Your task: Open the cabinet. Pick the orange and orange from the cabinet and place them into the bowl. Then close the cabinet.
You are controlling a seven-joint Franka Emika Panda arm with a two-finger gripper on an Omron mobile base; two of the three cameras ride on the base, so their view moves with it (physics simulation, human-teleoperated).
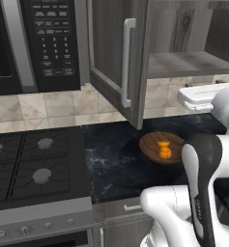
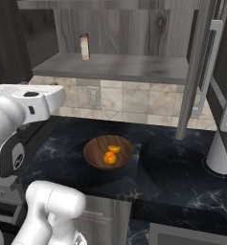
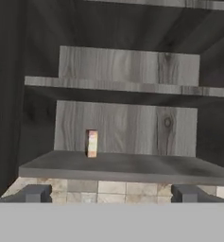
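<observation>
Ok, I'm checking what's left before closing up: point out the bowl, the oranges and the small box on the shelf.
bowl [image 2: 93, 152]: right base view, bare wooden inside near the left rim.
oranges [image 2: 109, 157]: right base view, the front fruit in the bowl.
box [image 3: 92, 143]: hand view, middle of its front face.

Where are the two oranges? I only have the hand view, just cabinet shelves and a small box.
Observer: Both oranges lie in the wooden bowl.
Operator: Where is that bowl?
Observer: On the dark counter, below the cabinet's bottom shelf.
Operator: Are the doors closed yet?
Observer: No; the left door and the right door both stand open.
</observation>
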